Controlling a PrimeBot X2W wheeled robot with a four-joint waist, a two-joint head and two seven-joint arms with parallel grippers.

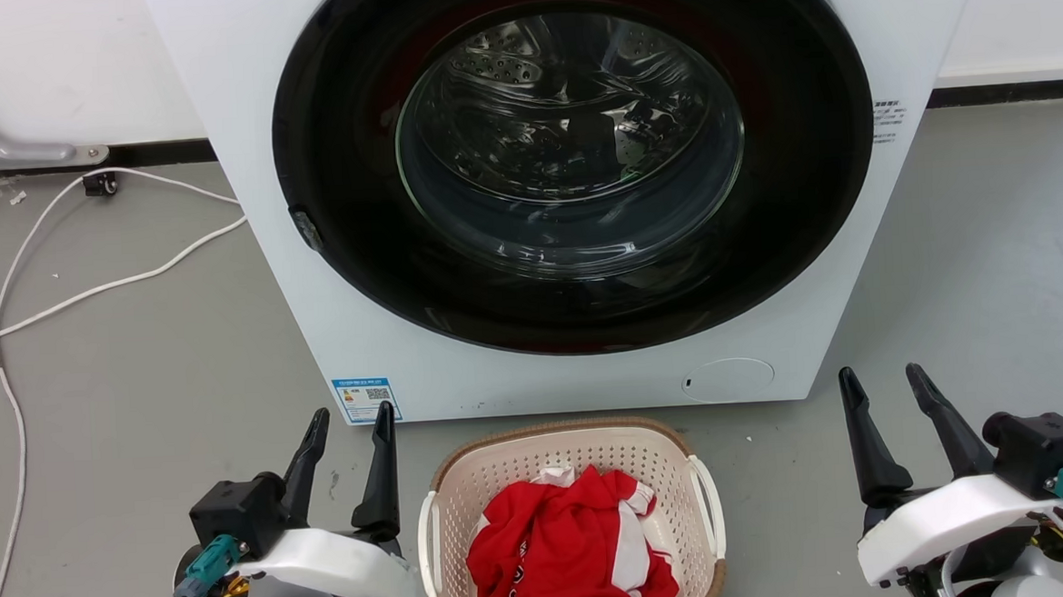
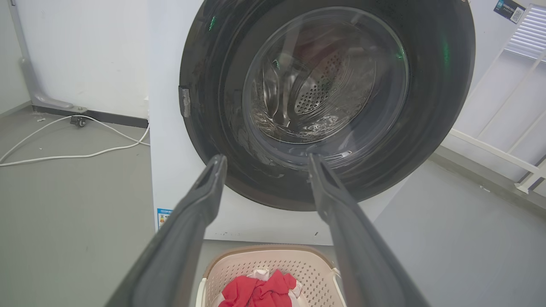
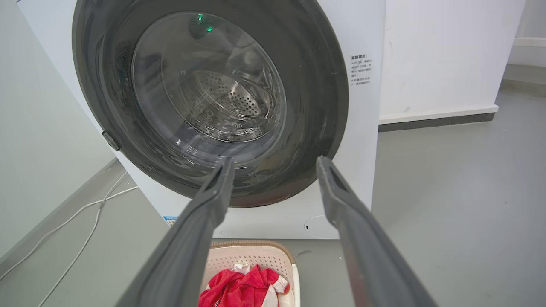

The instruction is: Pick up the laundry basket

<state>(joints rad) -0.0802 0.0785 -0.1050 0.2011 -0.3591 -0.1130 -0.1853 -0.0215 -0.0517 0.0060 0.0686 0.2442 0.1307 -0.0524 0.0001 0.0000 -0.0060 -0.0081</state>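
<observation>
The laundry basket (image 1: 663, 460) sits on the grey floor in front of the washing machine, beige and perforated with a brown rim and white side handles, holding red and white clothing (image 1: 567, 551). My left gripper (image 1: 351, 422) hovers open to the basket's left, apart from it. To the basket's right my right gripper (image 1: 881, 380) stands open, farther away, with nothing between its fingers. The basket (image 2: 307, 266) lies low between the fingers in the left wrist view, where the left gripper (image 2: 264, 162) is open. In the right wrist view the basket (image 3: 273, 258) is at the bottom and the right gripper (image 3: 275, 164) is open.
A white front-loading washing machine (image 1: 351, 326) with a shut dark round door (image 1: 574, 160) stands just behind the basket. White cables (image 1: 58, 296) trail over the floor at the left. A white wall with a dark skirting runs behind. A white railing (image 2: 507, 149) is on the right.
</observation>
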